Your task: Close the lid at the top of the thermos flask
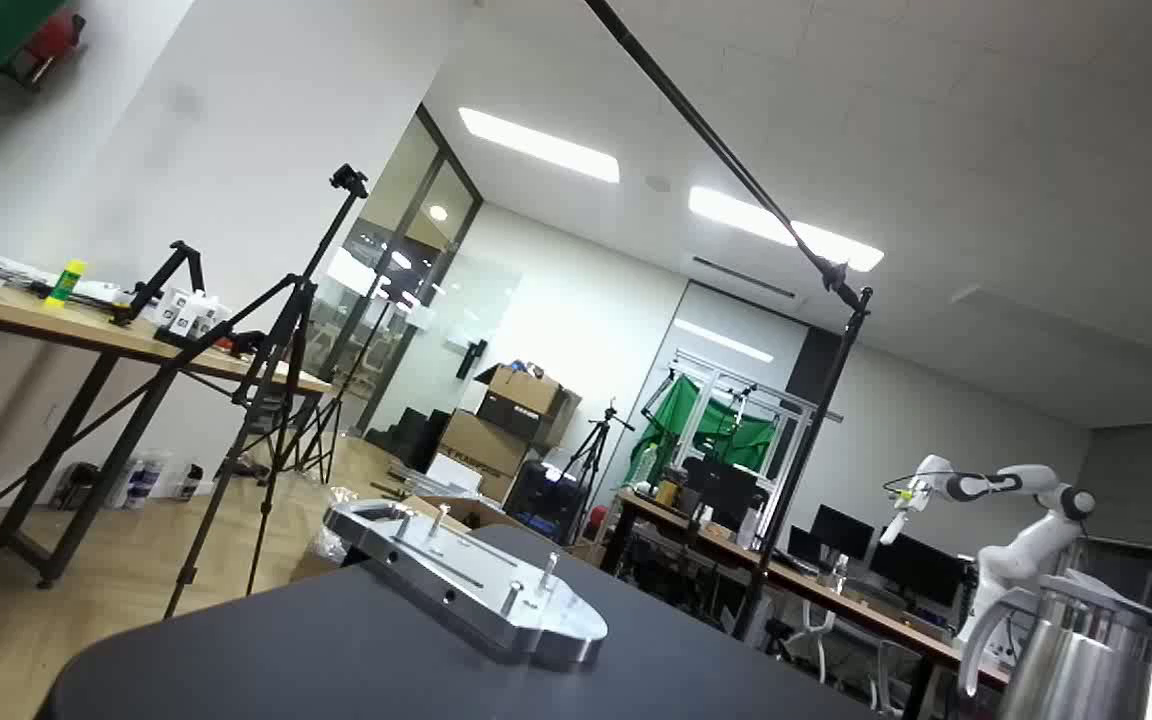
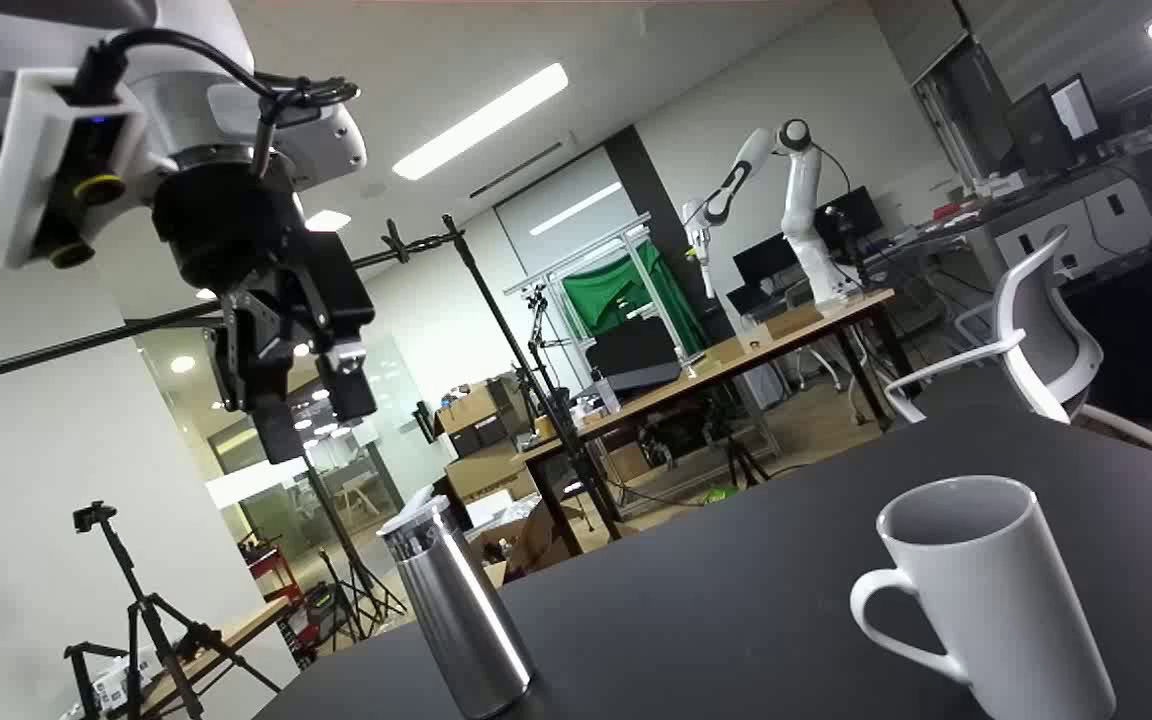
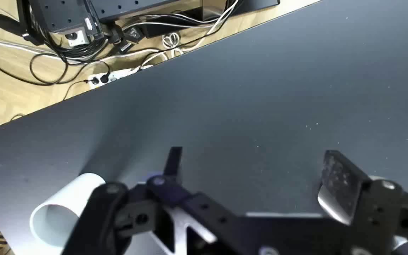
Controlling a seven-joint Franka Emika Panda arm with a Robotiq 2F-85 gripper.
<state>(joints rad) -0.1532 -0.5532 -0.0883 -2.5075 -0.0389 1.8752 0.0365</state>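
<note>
The thermos flask is a shiny steel jug standing upright on the dark table, seen in both exterior views (image 1: 1076, 670) (image 2: 466, 615). Its lid (image 2: 418, 502) looks raised and tilted at the top, and a pale edge of the lid shows in an exterior view (image 1: 1088, 582). My gripper (image 2: 320, 425) hangs above the flask, apart from it, pointing down. In the wrist view my gripper (image 3: 255, 155) is open, with nothing between its fingers. There, the flask (image 3: 332, 205) is mostly hidden behind the right-hand finger; the lid cannot be made out.
A white mug (image 2: 1001, 600) stands on the dark table (image 2: 696, 610); it also shows in the wrist view (image 3: 71, 205). A silver metal plate with posts (image 1: 476, 580) lies near a table edge. Tripods (image 1: 286, 350) and another white arm (image 1: 1021, 550) are in the background.
</note>
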